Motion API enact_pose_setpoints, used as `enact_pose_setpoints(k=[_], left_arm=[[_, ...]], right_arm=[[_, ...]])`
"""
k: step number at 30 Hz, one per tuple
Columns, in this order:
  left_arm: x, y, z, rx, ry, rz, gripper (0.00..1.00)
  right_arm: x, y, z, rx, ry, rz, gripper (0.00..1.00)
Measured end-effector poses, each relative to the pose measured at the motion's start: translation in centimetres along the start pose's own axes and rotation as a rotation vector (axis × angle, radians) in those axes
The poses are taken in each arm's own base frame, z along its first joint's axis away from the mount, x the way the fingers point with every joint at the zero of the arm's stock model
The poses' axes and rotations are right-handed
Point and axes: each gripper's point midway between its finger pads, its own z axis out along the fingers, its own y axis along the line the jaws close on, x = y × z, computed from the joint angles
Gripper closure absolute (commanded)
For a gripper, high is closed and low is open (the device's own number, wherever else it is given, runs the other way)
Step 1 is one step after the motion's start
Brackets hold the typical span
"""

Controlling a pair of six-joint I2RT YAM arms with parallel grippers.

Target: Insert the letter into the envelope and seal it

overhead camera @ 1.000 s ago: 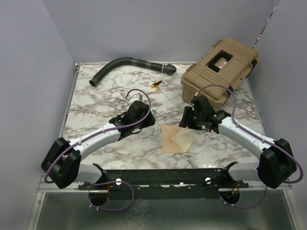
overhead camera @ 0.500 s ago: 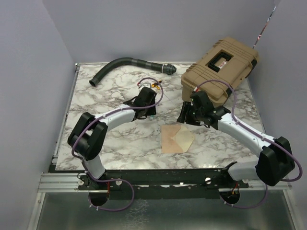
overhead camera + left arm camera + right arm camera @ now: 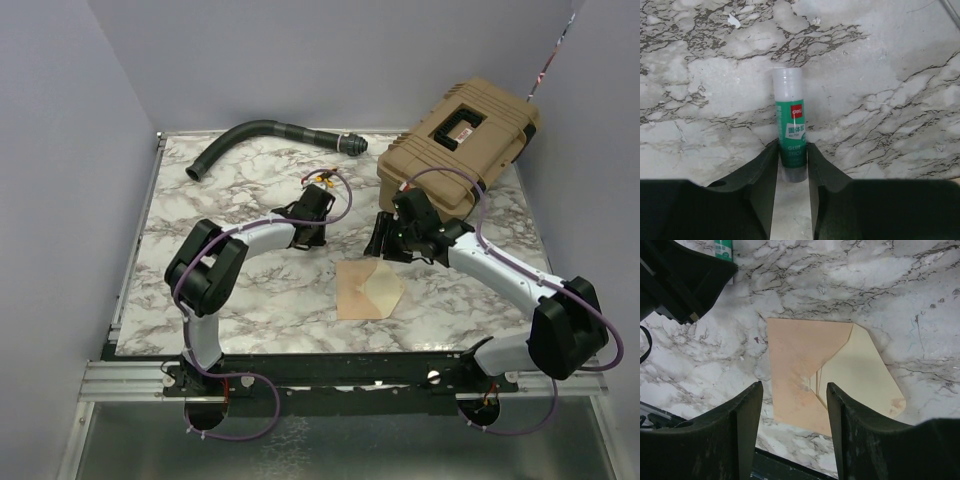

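The peach envelope (image 3: 362,290) lies flat on the marble, its triangular flap (image 3: 865,370) open to the right with the cream inside showing. The letter does not show as a separate sheet; only thin pale edges sit at the envelope's mouth. My right gripper (image 3: 794,387) hangs open above the envelope (image 3: 800,360), just behind it in the top view (image 3: 385,240), holding nothing. My left gripper (image 3: 792,150) is down on the table left of the envelope (image 3: 315,232). Its jaws press both sides of a green glue stick (image 3: 790,110) that lies pointing away from the fingers.
A tan hard case (image 3: 460,140) stands at the back right, close behind the right arm. A black curved hose (image 3: 250,135) lies along the back edge. A small yellow object (image 3: 322,178) sits just beyond the left gripper. The left gripper's body (image 3: 680,275) fills the right wrist view's top left.
The left arm has swung away from the near edge out to the glue stick, and its jaws have narrowed onto it. The right gripper has drawn back slightly from the envelope.
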Motion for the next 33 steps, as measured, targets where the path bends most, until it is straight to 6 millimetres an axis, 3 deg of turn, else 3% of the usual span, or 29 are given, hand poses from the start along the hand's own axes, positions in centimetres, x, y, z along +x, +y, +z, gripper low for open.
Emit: enact_pose_setpoints(k=[3,7,18,21,25,28,33], left_arm=[[0.1,0.2,0.0,-0.017,-0.007,0.026,0.74],[0.1,0.5,0.1,-0.045,-0.023,0.068,0.99],[-0.4,0.8,-1.2,-0.049,-0.032,0.17,1.0],[-2.4,0.0,-3.8,0.004,-0.097,0.198,1.0],[-4.8,-0.9,-9.1,0.104,-0.247,0.226,1.0],[-6.2,-0.8,-13.1,0.159,-0.38,0.226,1.0],[-7.1,-0.4,-16.9,0.205,-0.495,0.212,1.0]], right_arm=[[-0.4,0.3,-0.1,-0.008,-0.01,-0.001,0.42],[-0.7,0.6,0.1,-0.01,-0.013,0.0,0.42],[-2.2,1.9,0.6,-0.06,-0.068,0.008,0.39],[-2.7,3.1,0.5,-0.117,-0.083,0.014,0.38],[-4.0,5.8,0.0,-0.217,-0.084,0.008,0.35],[-6.6,9.3,-0.7,-0.331,-0.106,-0.008,0.32],[-10.7,16.1,-3.9,-0.584,-0.159,-0.087,0.32]])
